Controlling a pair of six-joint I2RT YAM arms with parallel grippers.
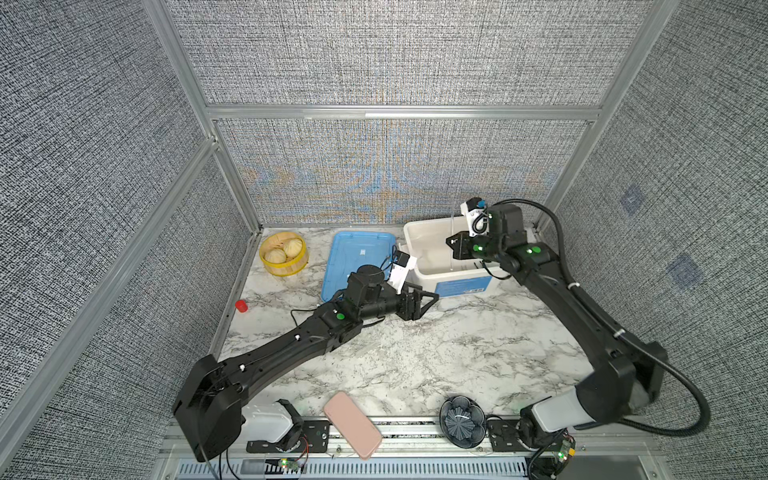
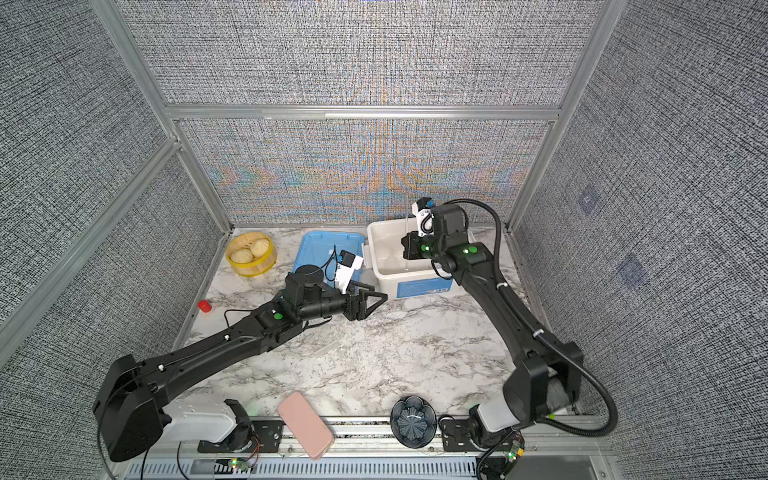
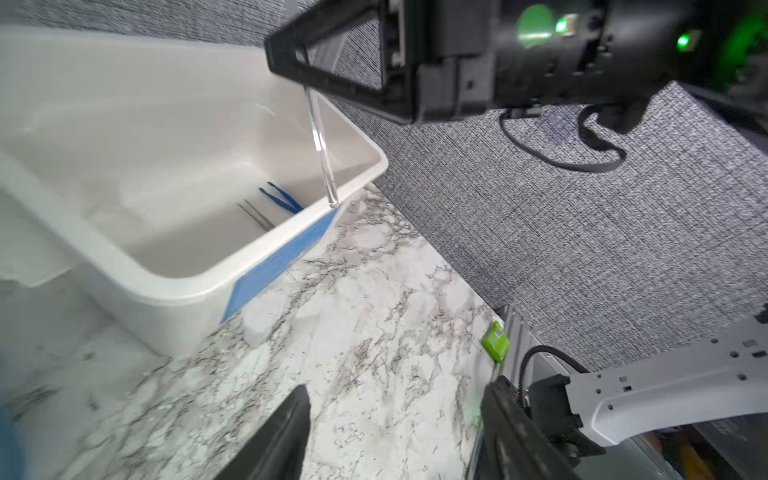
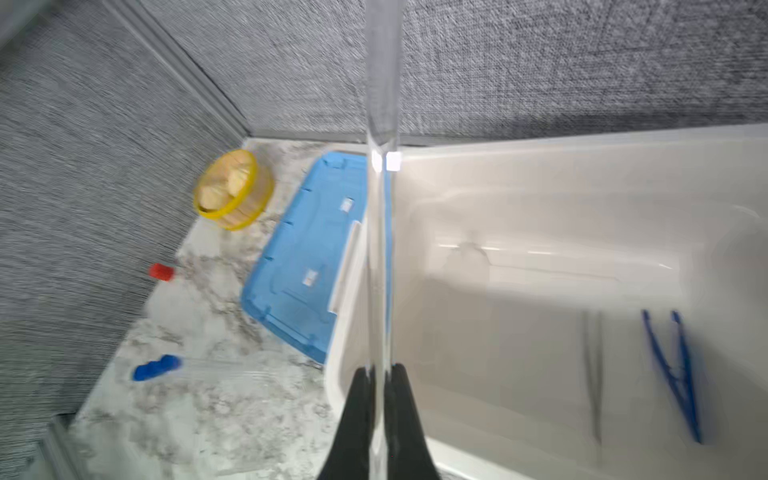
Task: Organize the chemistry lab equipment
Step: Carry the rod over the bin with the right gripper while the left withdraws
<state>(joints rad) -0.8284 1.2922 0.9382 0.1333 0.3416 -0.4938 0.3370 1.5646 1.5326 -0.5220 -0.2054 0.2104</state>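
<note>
My right gripper (image 4: 379,368) is shut on a long thin clear stick (image 4: 380,249) and holds it upright over the white bin (image 1: 453,276), seen in both top views (image 2: 388,274). The stick (image 3: 320,141) hangs down from that gripper (image 1: 451,241) toward the bin's rim. Dark blue tweezers (image 4: 673,374) and thin silver tweezers (image 4: 594,374) lie on the bin's floor. A blue-capped clear tube (image 4: 158,368) lies on the marble left of the bin. My left gripper (image 3: 395,399) is open and empty well above the table, by the bin's front left corner (image 1: 424,291).
A blue lid (image 1: 357,253) lies flat left of the bin. A yellow steamer basket (image 1: 284,253) sits at the back left and a small red cup (image 1: 241,306) near the left wall. A pink case (image 1: 352,424) and a dark flower-shaped bowl (image 1: 462,422) rest at the front edge.
</note>
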